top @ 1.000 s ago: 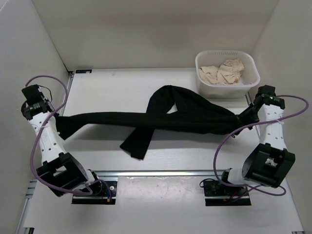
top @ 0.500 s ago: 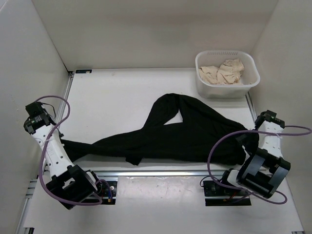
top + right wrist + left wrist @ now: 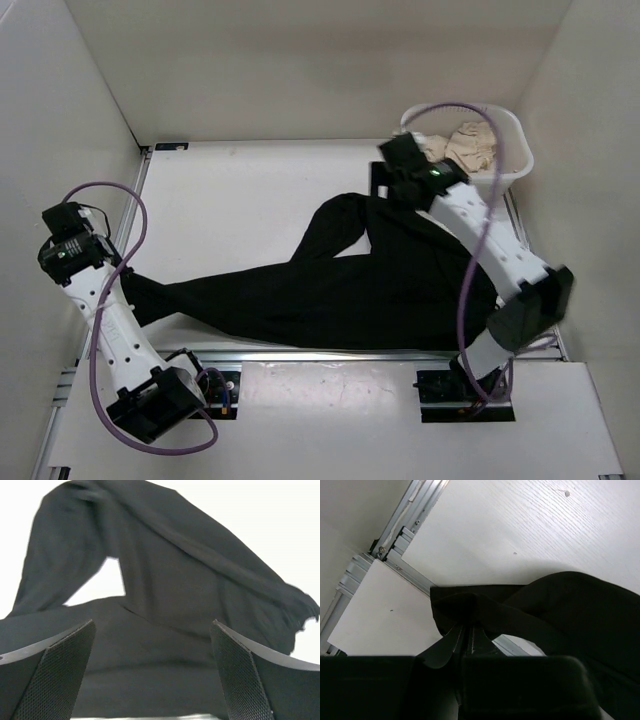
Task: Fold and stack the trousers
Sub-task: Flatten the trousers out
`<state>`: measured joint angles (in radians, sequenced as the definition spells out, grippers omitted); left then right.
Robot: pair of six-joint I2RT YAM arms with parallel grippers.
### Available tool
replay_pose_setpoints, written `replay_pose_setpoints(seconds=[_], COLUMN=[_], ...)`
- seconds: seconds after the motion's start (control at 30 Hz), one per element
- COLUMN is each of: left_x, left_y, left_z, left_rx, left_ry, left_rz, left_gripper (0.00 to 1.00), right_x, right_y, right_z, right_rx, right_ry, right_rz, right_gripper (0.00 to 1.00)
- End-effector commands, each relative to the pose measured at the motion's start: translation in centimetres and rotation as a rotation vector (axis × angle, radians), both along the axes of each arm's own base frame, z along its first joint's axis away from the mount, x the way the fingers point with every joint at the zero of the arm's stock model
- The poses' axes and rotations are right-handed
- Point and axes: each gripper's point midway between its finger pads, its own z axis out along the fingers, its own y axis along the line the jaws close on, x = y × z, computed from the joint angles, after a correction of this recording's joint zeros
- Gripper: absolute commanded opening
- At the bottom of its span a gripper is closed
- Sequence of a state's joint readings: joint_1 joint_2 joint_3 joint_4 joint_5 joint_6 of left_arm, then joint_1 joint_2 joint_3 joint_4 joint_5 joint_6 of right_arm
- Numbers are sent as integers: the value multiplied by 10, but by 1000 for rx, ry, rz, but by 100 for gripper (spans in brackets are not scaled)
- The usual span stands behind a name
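Observation:
The black trousers lie spread across the near half of the table, one leg looping toward the back. My left gripper is shut on their left end. In the left wrist view the jaws pinch a fold of the trousers just above the table edge. My right gripper hangs open over the looped leg, near the basket. In the right wrist view its fingers stand wide apart above the trousers, with nothing between them.
A white basket holding beige cloths stands at the back right, right behind my right arm. White walls enclose the table on three sides. A metal rail runs along the near edge, and it shows as the metal rail in the left wrist view.
My right gripper opened, let go of the trousers' right end and swung up and back toward the basket. The left gripper kept its hold and the cloth slid nearer.

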<state>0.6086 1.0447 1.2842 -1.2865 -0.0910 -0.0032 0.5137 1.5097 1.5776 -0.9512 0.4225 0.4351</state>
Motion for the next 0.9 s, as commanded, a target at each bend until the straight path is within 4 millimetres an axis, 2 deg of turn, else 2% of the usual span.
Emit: replay_pose_setpoints(seconds=[0.0,0.03,0.07,0.1,0.13,0.17,0.2,0.23,0.27,0.3,0.33,0.37,0.43,0.47,0.53,0.57,0.6,0.63,0.67,0.7,0.73,0.8,0.83,0.87], left_x=[-1,-1,-2,-2,-3,-2,-3,-2,-2,-3,-5,-5,-6,-5,-2,-1,0,0,1,1,1,0,-1,-1], left_y=[-11,-11,-10,-10,-9,-9,-7,-9,-9,-10,-11,-11,-10,-9,-7,-7,-6,-6,-5,-5,-5,-3,-2,-2], left_z=[-3,-3,-3,-3,-3,0,0,0,0,-4,-7,-7,-7,-8,2,5,11,11,14,14,14,14,15,15], left_rx=[-33,-26,-19,-19,-8,-3,5,5,5,-2,-5,-5,1,-4,14,19,29,29,35,35,35,44,51,51], left_ry=[7,11,16,16,24,16,21,21,21,31,36,36,41,48,22,14,-1,-2,-10,-11,-11,-4,0,0], left_rz=[-35,-39,-34,-34,-36,-36,-31,-40,-40,-40,-40,-40,-35,-35,-35,-35,-34,-34,-34,-34,-34,-27,-22,-22], left_gripper=[14,14,14,14,14,14,14,14,14,14,14,14,14,14,14,14,14,14,14,14,14,14,14,14], right_x=[30,24,23,27,34,35,29,23,25,28,24,24,28,25,16,13,17,24,28,43,63,97,124,146], right_y=[63,101,116,132,155,162,177,183,189,195,203,204,205,203,203,205,205,212,223,223,235,239,246,237], right_z=[-44,-57,-68,-106,-98,-126,-134,-145,-153,-168,-176,-195,-204,-221,-233,-238,-237,-235,-230,-221,-205,-176,-146,-128], right_rx=[-127,-58,-49,-70,-35,-46,-19,-20,-1,16,31,20,7,-10,-5,6,34,106,158,226,321,516,618,682], right_ry=[76,137,192,285,266,334,361,390,394,402,418,448,462,500,558,578,580,573,557,536,466,411,302,239], right_rz=[188,304,337,360,385,394,429,447,441,441,443,430,415,399,406,400,398,381,383,352,344,240,231,181], right_gripper=[99,99,99,99,99,99,99,99,99,99,99,99,96,91,71,42,27,1,0,0,0,0,0,0])
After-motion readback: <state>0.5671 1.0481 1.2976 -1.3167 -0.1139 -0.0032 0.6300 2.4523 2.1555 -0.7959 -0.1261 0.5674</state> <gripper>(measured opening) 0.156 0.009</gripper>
